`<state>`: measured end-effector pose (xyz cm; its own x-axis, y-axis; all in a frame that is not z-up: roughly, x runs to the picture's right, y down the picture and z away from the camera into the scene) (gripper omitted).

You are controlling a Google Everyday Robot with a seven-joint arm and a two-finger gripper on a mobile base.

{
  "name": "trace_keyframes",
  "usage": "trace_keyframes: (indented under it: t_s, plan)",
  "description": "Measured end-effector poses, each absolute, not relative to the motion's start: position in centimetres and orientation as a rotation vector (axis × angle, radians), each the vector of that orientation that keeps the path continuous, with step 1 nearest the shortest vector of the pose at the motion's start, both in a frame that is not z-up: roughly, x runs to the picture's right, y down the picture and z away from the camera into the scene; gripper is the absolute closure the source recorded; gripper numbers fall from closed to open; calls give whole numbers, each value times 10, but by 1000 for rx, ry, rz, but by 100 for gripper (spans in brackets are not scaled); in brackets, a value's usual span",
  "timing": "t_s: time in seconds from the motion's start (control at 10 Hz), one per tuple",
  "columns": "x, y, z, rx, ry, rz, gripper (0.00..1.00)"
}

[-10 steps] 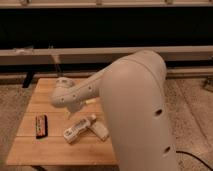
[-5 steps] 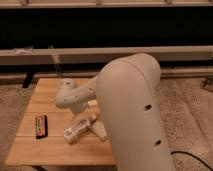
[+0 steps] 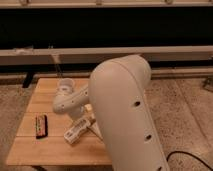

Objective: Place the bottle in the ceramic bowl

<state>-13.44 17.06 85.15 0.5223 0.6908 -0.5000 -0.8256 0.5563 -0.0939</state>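
A cream-white oblong bottle (image 3: 75, 131) with a pale label lies on the wooden table (image 3: 50, 150), front centre. My gripper (image 3: 89, 123) is at the end of the white forearm, low over the table and right beside the bottle's right end. I cannot tell whether it touches the bottle, but it does not hold it. The arm's elbow (image 3: 66, 103) hangs over the table's middle. The orange-red ceramic bowl is out of view, and the large arm link (image 3: 125, 115) hides the table's right part.
A small white cup (image 3: 64, 85) stands at the back of the table behind the elbow. A dark bar-shaped packet (image 3: 41, 125) lies at the front left. A dark wall with a pale rail runs behind. The floor is speckled.
The large arm link has swung left and covers more of the table's right side. The bottle, the packet and the cup have stayed in place.
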Motion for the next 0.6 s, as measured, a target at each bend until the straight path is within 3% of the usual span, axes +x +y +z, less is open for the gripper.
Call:
trace_keyframes:
  t_s: [0.6]
  plan:
    - [-116,200,841,-367,430,940,1]
